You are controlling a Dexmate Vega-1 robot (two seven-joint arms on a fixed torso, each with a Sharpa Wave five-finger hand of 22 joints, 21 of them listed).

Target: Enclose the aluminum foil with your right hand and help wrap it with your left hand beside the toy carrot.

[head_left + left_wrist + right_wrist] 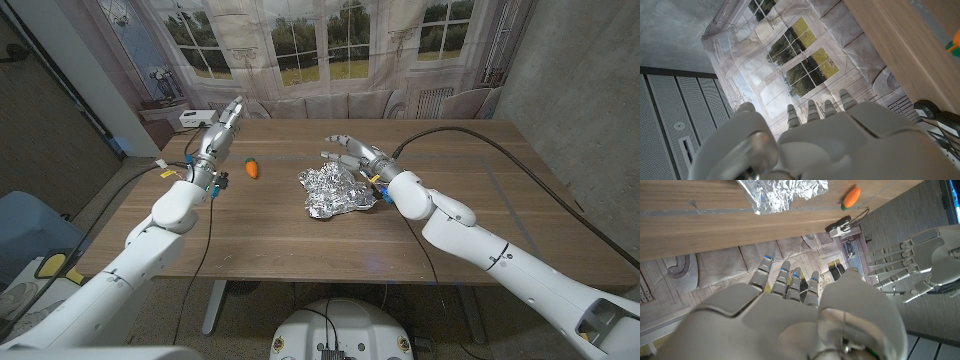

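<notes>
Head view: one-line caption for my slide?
Both open hands, left and right, hover over the table; crumpled foil beside toy carrot.

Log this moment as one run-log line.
left hand: open, raised beyond the carrot | right hand: open, above the foil's far edge | foil: crumpled on table, not held | wrapping: not started

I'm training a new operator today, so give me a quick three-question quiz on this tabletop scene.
1. True or false: the right hand grips the aluminum foil.
2. On which side of the foil, seen from the head view, does the toy carrot lie? A) picture left B) picture right C) on top of it
3. Fill in: the left hand holds ____.

Key: 1 false, it hovers open at the foil's far edge; 2 A; 3 nothing, its fingers are spread.
</notes>
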